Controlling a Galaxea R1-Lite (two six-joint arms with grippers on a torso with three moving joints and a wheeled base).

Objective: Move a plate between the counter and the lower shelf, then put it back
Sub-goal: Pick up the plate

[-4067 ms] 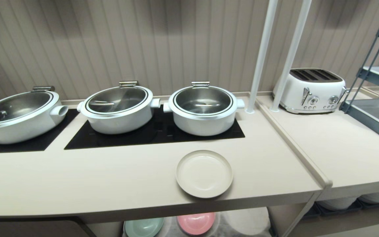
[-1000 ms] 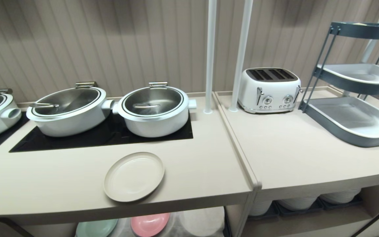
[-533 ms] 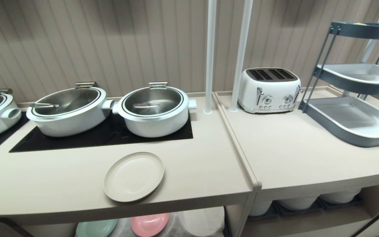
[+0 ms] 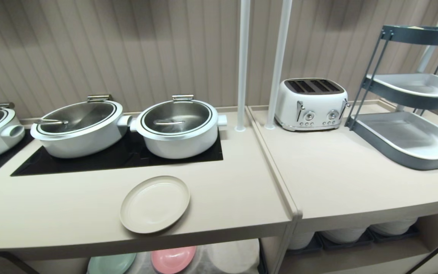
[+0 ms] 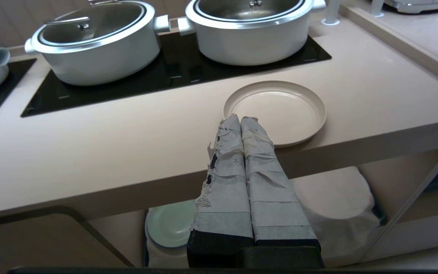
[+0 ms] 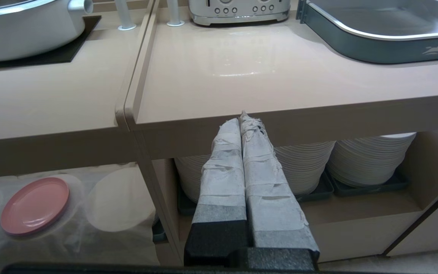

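Observation:
The cream plate [image 4: 155, 203] [image 5: 280, 110] lies flat near the front edge of the beige counter [image 4: 70, 213], in front of the black hob. Under it the lower shelf [image 4: 238, 255] [image 5: 337, 194] shows its white draped cloth. My left gripper [image 5: 240, 118] is moving in front of the counter edge, its taped fingers [image 5: 226, 160] pressed together and empty, their tips in line with the plate's near rim. My right gripper [image 6: 242, 120] is shut and empty too, low before the adjoining worktop. Neither arm appears in the head view.
White pots [image 4: 177, 127] stand on the hob behind the plate. A raised ridge [image 4: 276, 171] and two white poles [image 4: 242, 64] bound the counter; beyond are a toaster [image 4: 310, 104] and a grey tiered rack [image 4: 409, 140]. A pink plate [image 4: 173, 258] and a mint-green plate [image 4: 110, 263] lie on the shelf cloth.
Since the earliest frame the whole head view has slid left, so the camera has moved right. The plate keeps its place on the counter. Nothing differs in the head view over the last second, but my left gripper is moving.

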